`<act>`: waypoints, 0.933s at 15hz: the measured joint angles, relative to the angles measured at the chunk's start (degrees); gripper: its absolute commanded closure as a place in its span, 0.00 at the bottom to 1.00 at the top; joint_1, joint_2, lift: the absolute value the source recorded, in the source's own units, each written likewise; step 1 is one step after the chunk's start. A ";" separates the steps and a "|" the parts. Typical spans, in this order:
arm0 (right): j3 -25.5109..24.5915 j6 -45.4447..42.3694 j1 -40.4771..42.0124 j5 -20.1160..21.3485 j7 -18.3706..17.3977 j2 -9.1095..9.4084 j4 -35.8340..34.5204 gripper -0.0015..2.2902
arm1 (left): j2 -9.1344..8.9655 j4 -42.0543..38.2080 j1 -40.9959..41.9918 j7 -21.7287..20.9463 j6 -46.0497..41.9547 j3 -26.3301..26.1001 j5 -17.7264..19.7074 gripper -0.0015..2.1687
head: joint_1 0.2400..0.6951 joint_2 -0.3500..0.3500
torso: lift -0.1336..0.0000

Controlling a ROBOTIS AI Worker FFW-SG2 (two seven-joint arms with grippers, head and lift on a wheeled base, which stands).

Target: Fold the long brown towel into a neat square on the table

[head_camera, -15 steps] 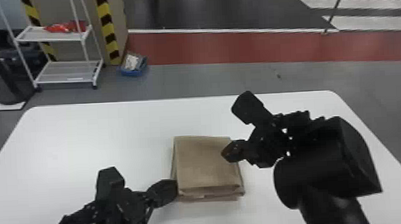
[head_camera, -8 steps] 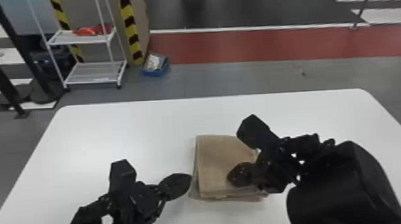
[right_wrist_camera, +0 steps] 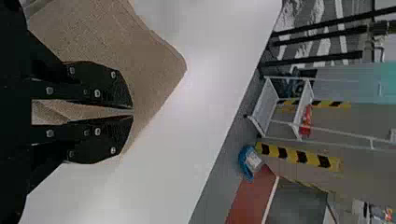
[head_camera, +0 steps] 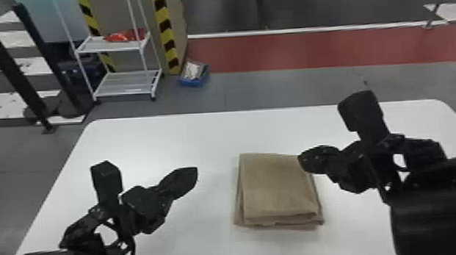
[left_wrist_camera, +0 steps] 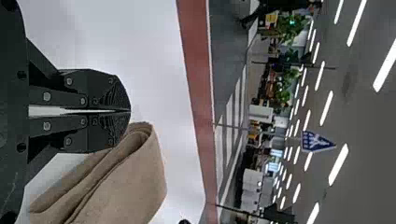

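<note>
Brown towel (head_camera: pixel 276 189) lies folded on your white table (head_camera: pixel 165 139), your left gripper (head_camera: pixel 195 171) clenched apart from it, your right gripper (head_camera: pixel 301 161) clenched by its far corner.

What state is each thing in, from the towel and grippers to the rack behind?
Brown towel: folded into a layered, roughly square stack, edges slightly uneven.
Left gripper: shut, empty.
Right gripper: shut, empty.
White rack: upright, red item on its upper shelf.
Blue bin: holding something pale.

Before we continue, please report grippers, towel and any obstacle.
Left gripper shut, empty. Towel folded on table. Right gripper above towel's edge, maybe in the way.
</note>
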 measured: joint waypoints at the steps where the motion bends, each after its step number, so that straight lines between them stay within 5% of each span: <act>1: -1.16 -0.44 2.84 -3.67 -4.73 0.03 -3.07 0.08 | -0.67 -1.16 0.87 1.37 0.07 1.16 2.22 0.00 | 1.00 0.59 | 0.07; 7: -6.98 -26.74 22.54 -21.73 -33.35 0.05 -8.41 0.08 | -4.87 -7.59 10.00 15.89 -4.68 3.41 5.44 0.00 | 1.00 0.60 | 0.07; 10: -8.12 -37.64 29.13 -27.87 -39.68 0.05 -8.81 0.08 | -4.97 -8.96 14.88 20.95 -10.94 3.58 5.64 0.00 | 1.00 0.63 | 0.07; 14: -9.39 -41.80 31.50 -31.42 -41.47 0.05 -6.14 0.08 | -4.98 -8.61 19.78 26.09 -19.69 3.48 6.59 0.00 | 1.00 0.66 | 0.07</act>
